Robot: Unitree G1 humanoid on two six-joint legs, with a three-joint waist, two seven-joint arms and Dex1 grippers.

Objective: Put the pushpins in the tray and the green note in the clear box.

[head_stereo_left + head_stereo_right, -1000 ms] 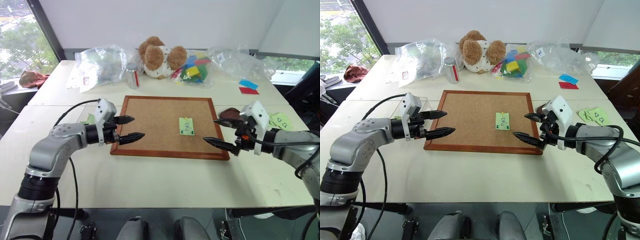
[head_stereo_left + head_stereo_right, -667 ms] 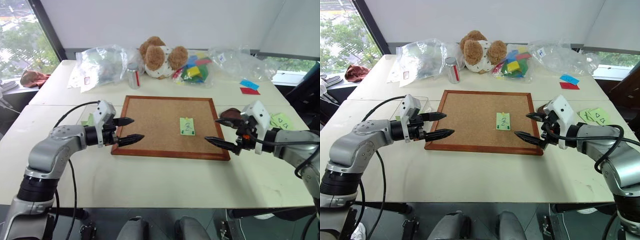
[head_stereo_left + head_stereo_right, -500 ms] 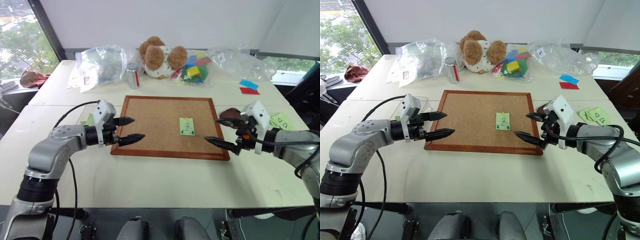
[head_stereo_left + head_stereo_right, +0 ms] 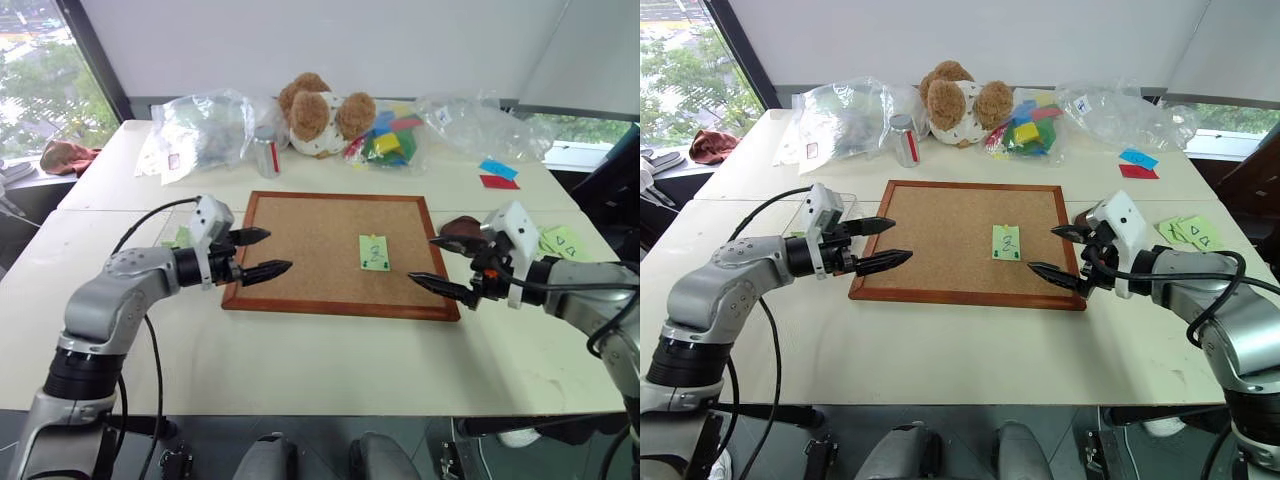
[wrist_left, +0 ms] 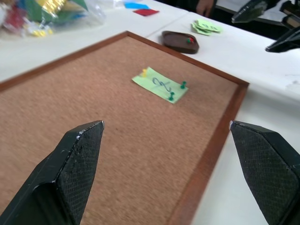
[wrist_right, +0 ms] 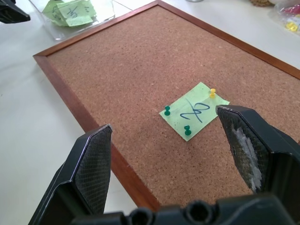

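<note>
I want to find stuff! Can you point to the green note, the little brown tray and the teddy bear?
green note [image 6: 194,113]: right wrist view, on the middle of the paper, at the squiggle.
tray [image 5: 178,39]: left wrist view, on its dark inside.
teddy bear [image 4: 958,105]: right eye view, on its head.

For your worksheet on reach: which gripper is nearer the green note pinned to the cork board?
Right. The right gripper hovers at the board's right edge, close beside the green note. The left gripper hovers over the board's left edge, farther away.
</note>
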